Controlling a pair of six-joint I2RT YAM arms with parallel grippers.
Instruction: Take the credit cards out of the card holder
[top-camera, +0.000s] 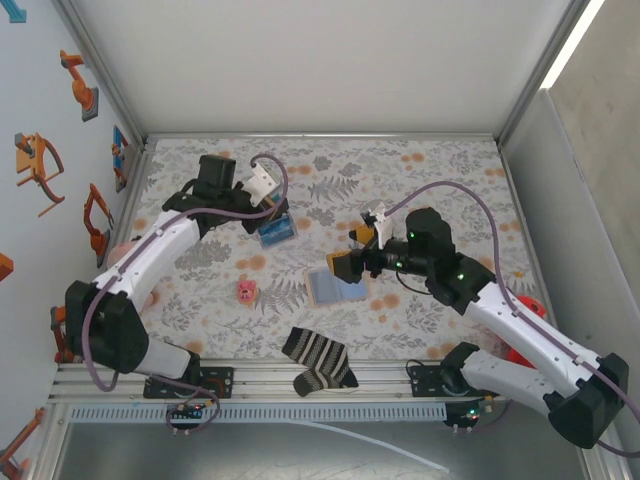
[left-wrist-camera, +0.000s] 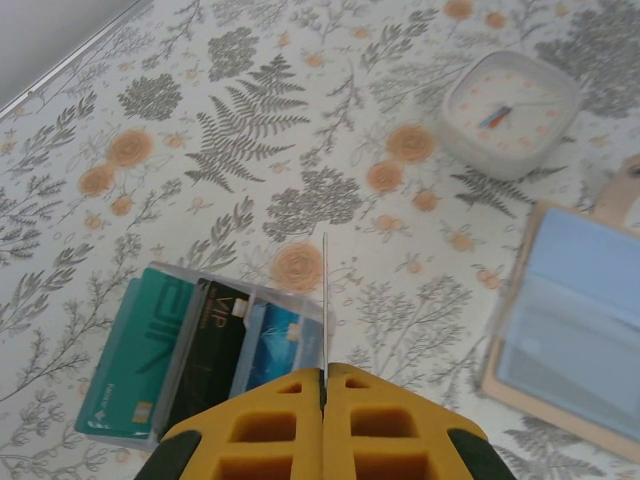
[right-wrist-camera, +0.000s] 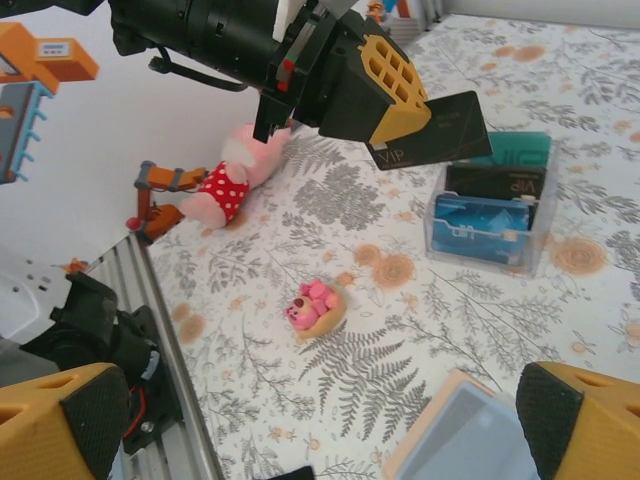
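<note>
**Transfer of a withdrawn card.** The left gripper (right-wrist-camera: 395, 105), at upper centre of the right wrist view, is pinching a black credit card (right-wrist-camera: 440, 130) marked VIP between fingers (left-wrist-camera: 270, 420) that are pressing flat together. The card is hanging just above a clear box (right-wrist-camera: 490, 215) that is holding teal, black and blue cards upright. In the left wrist view the card is showing edge-on over the box's right end.

The card holder (top-camera: 335, 287) is lying open at the centre of the top view on the floral counter (top-camera: 440, 180), with its blue-grey inner panels facing up. The right gripper (top-camera: 350, 258) is hovering over the holder's upper edge with its fingers spread wide and gripping nothing. Whether more cards are sitting in the holder's pockets cannot be told.

The step in hand appears to be the depositing of an extracted card. The next move is likely calling for the left arm to lower the card squarely into a free slot of the box before parting its fingers.
</note>
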